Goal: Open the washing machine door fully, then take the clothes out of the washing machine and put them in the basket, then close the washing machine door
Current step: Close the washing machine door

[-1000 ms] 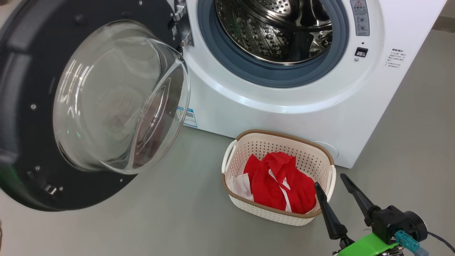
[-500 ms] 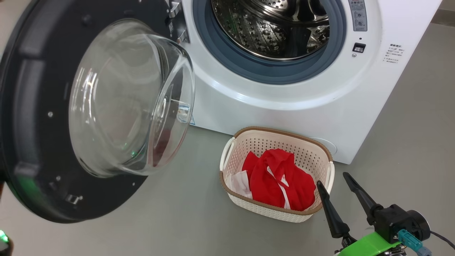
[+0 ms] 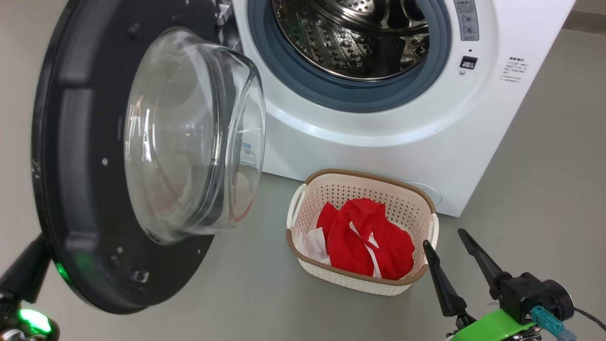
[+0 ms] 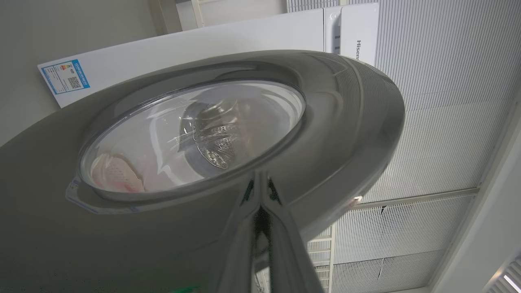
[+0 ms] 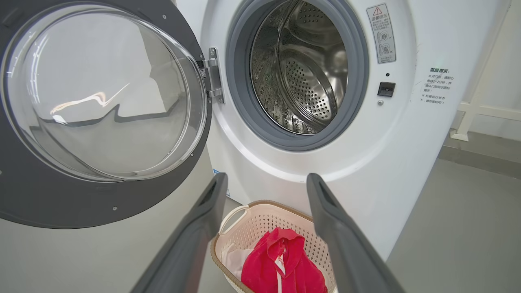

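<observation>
The washing machine stands with its steel drum bare. Its door hangs part-way swung, the glass bowl bulging toward the opening. My left gripper is shut, its tips pressed against the door's glossy outer rim; its dark body shows behind the door's lower edge. The red clothes and a white piece lie in the basket on the floor in front of the machine. My right gripper hovers open just right of the basket, holding nothing.
Grey floor spreads around the machine and basket. A blue label marks the machine's lower corner. The right wrist view looks over the basket at the grey door ring, between its fingers.
The door has swung toward the machine's opening, its rim turning more edge-on. The left gripper has come into view behind its lower edge. The right gripper has stayed in place.
</observation>
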`<state>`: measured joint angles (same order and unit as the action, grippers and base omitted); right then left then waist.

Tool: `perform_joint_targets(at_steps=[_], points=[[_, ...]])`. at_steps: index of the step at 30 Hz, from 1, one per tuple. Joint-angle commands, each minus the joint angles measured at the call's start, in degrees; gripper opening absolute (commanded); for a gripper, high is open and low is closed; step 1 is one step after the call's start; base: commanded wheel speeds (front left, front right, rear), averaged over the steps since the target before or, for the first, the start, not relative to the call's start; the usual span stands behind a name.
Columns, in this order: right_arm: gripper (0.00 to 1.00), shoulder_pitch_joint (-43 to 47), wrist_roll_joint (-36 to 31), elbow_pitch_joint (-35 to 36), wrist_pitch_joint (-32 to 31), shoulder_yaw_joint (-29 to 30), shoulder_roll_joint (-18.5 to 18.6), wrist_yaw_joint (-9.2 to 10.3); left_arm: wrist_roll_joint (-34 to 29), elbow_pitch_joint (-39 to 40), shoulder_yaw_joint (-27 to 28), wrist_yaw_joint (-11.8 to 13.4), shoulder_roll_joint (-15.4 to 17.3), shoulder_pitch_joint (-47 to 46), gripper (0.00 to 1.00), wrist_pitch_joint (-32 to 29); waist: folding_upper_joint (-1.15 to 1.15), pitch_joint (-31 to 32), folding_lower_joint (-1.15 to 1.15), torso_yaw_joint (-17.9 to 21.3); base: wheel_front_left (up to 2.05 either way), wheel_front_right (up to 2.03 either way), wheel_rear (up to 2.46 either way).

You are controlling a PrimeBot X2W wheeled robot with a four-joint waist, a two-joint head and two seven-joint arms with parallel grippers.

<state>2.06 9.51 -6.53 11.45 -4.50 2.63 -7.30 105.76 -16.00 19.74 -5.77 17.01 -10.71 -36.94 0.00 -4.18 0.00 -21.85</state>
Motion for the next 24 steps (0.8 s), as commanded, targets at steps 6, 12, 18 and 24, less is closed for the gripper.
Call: perform_joint_targets(at_steps=[6,12,18,24], points=[[1.00,-3.0,0.3,1.1,0.8,-1.3,0.3,-0.19,1.2,5.7,0.2,0.2,0.6,0.9,0.00,-3.0,0.00,-0.5,0.00,1.3,0.00,0.00,0.00],[1.00,-3.4,0.4,0.8,1.1,-1.2,0.3,-0.19,2.8,8.8,-0.5,0.2,-1.1,1.6,0.00,-4.7,0.00,-0.9,0.00,2.8,0.00,0.00,0.00],[1.00,-3.7,0.6,0.3,1.4,-1.2,0.3,-0.19,3.1,10.4,-1.1,0.4,-2.5,2.7,0.00,-5.0,0.00,-0.9,0.00,4.5,0.00,0.00,0.00],[1.00,-4.1,1.0,-0.1,1.8,-1.3,0.3,-0.19,2.9,12.4,-1.8,0.7,-3.5,3.4,0.00,-5.3,0.00,-1.1,0.00,6.1,0.00,0.00,0.00]])
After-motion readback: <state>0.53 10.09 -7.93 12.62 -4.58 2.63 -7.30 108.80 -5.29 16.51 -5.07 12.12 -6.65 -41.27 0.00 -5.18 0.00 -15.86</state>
